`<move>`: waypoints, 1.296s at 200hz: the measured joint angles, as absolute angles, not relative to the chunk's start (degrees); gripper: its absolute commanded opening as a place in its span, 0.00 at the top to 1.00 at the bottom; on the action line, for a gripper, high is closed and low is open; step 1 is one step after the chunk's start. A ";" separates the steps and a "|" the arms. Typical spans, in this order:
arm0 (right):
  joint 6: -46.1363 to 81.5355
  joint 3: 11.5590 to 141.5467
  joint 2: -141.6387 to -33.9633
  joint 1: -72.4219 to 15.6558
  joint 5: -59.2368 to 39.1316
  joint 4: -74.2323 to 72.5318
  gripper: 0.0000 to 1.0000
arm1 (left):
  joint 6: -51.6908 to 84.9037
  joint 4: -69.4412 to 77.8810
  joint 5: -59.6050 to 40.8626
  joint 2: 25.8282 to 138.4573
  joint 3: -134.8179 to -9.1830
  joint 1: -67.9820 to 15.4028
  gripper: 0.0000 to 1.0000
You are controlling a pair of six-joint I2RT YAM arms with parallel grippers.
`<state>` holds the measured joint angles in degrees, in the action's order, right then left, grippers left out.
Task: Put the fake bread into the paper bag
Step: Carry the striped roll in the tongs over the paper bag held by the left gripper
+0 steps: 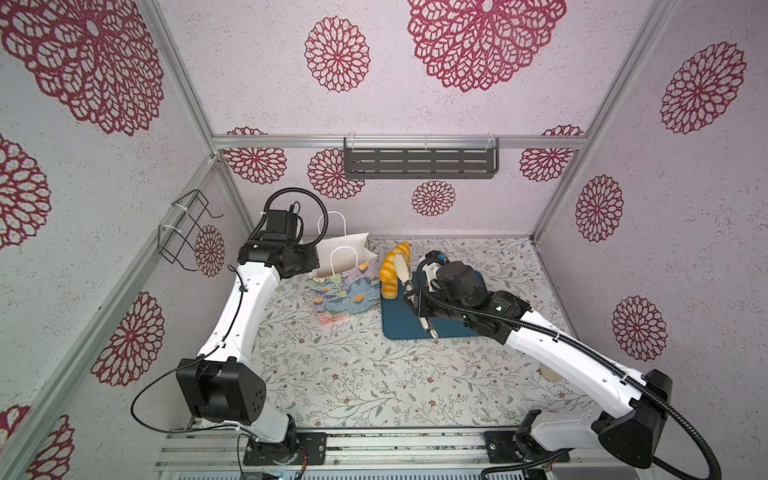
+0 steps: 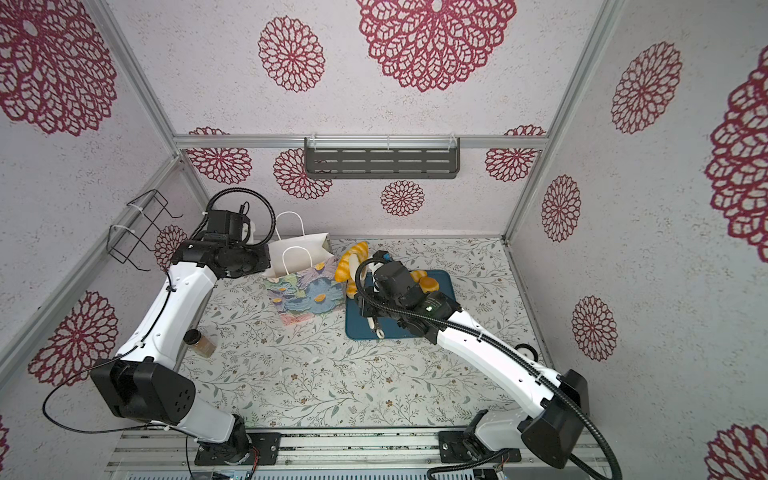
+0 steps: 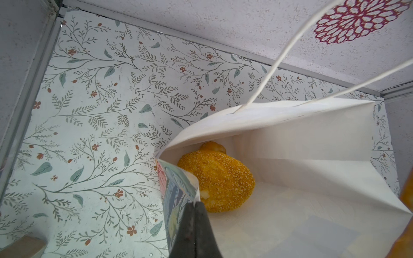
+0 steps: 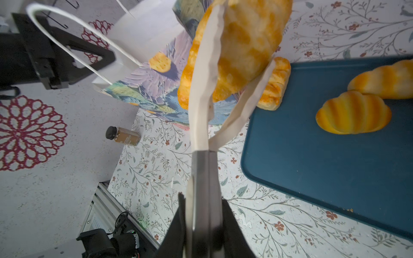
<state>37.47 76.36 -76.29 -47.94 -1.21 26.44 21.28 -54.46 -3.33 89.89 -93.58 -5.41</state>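
The flowered paper bag (image 1: 345, 291) (image 2: 303, 291) stands upright at the back, left of the teal tray (image 1: 399, 324). My left gripper (image 3: 195, 202) is shut on the bag's rim (image 3: 178, 176), holding the mouth open. A seeded golden bread (image 3: 219, 178) lies inside the white bag (image 3: 312, 138). My right gripper (image 4: 203, 198) is shut on cream tongs (image 4: 201, 100), and the tongs clamp a large striped loaf of fake bread (image 4: 245, 44) (image 1: 390, 266) in the air just right of the bag's mouth. Three more breads rest on the tray: two rolls (image 4: 353, 114) (image 4: 384, 80) and a pastry (image 4: 274, 84).
A brown spice jar (image 2: 199, 340) (image 4: 124, 136) stands on the floral tabletop near the left arm. A wire rack (image 1: 183, 232) hangs on the left wall and a grey shelf (image 1: 419, 158) on the back wall. A small wheeled object (image 2: 528, 351) sits by the right wall.
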 measured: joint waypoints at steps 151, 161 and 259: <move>30.94 95.85 -88.07 -48.51 -0.30 28.93 1.00 | 21.26 -53.98 -3.36 89.89 -93.25 -5.50 1.00; 30.83 96.77 -88.84 -48.66 -0.30 28.99 1.00 | 21.26 -53.91 -3.36 89.89 -93.25 -5.50 1.00; 30.41 103.02 -95.07 -51.64 -0.73 28.99 1.00 | 21.23 -53.84 -3.33 89.58 -93.06 -6.00 1.00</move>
